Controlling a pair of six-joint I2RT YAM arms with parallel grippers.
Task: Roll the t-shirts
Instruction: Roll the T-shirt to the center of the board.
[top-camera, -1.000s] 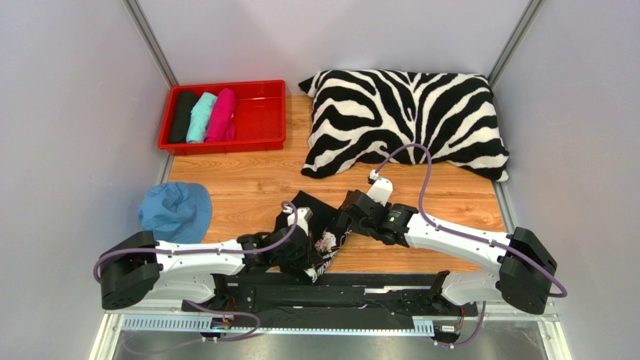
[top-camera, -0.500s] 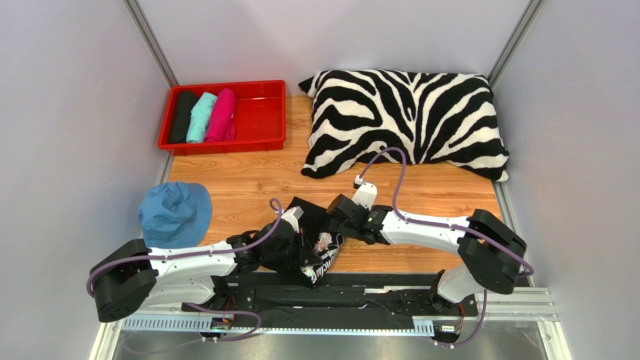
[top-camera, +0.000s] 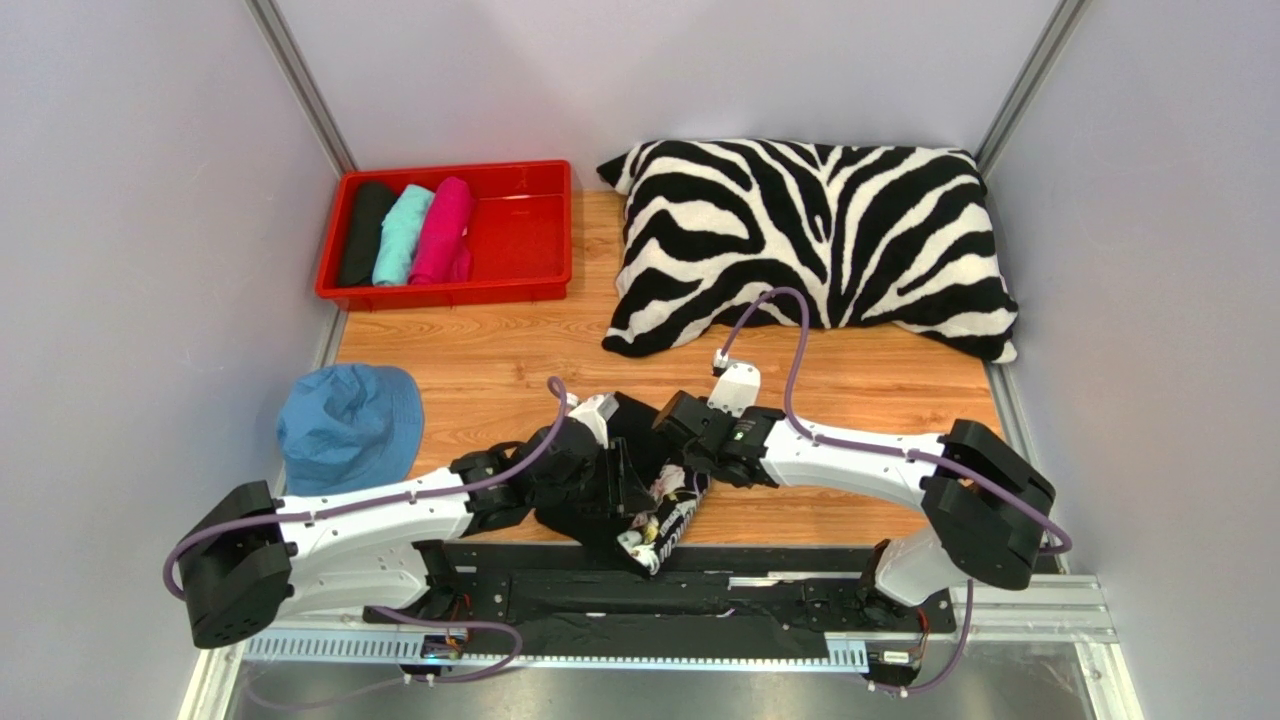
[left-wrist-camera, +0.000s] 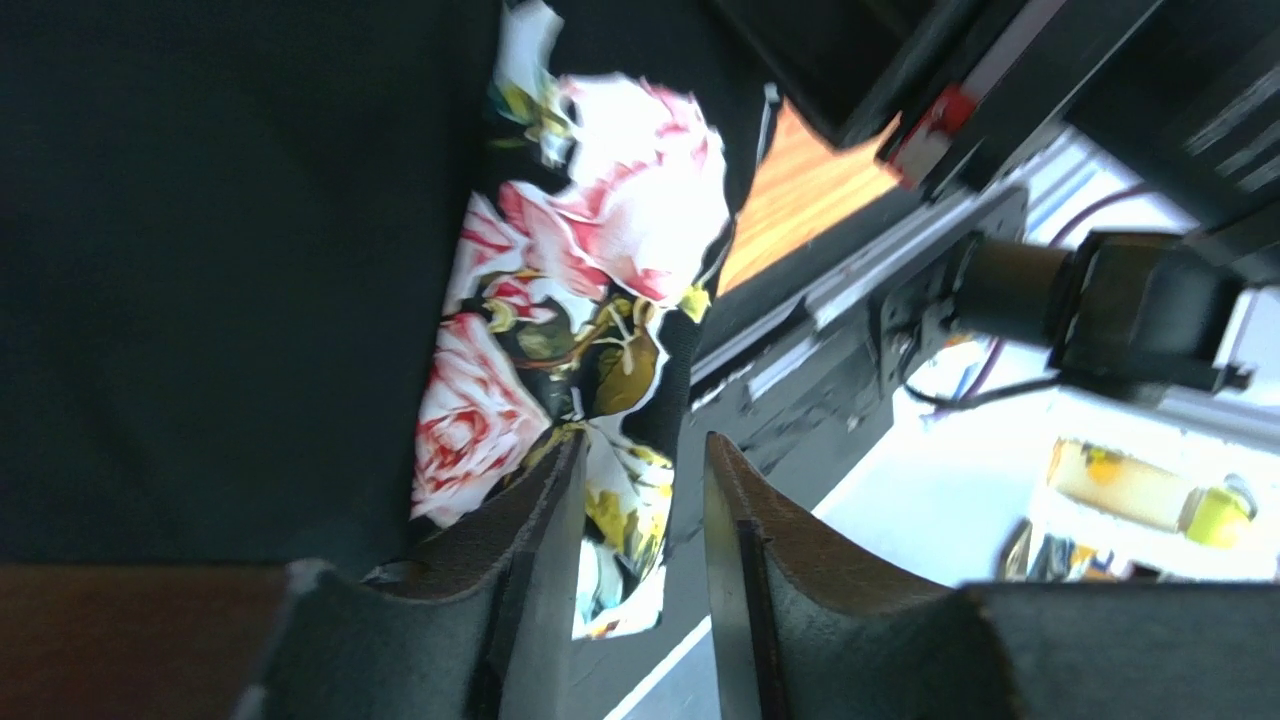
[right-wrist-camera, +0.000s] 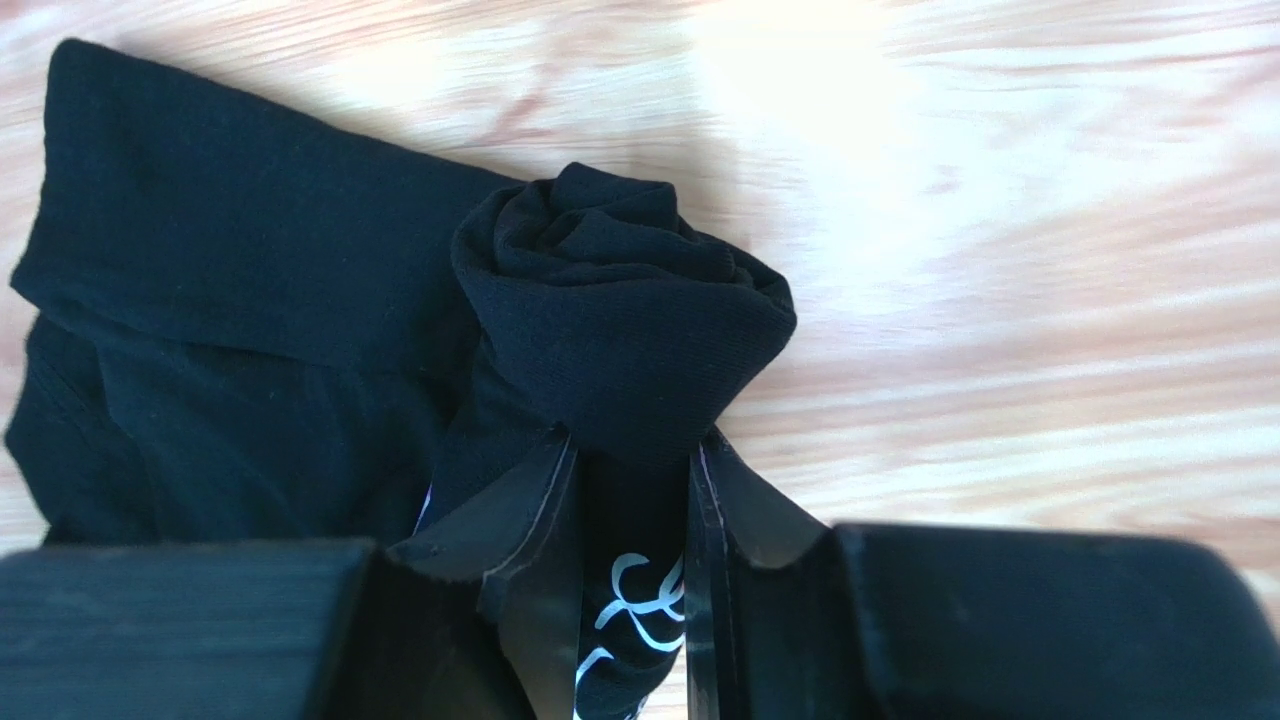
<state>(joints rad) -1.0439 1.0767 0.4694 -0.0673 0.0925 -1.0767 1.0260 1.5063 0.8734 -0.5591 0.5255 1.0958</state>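
Grip switches: left tool (left-wrist-camera: 631, 518), lately shut, stands parted and empty; right tool (right-wrist-camera: 624, 503), lately wide, pinches the rolled end of the black t-shirt (right-wrist-camera: 226, 300), so the roll should hold.

I'm running this from afar in a lab test cell: plain grey wall panels (top-camera: 135, 225) on aluminium posts (top-camera: 305, 83) enclose the wooden tabletop (top-camera: 496, 353) beyond my jaws, with a metal mounting rail (top-camera: 601, 648) behind them.

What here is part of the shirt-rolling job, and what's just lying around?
Job: partly rolled black t-shirt; black roll, teal roll and pink roll in the red tray.
Lying about: zebra pillow; blue hat.
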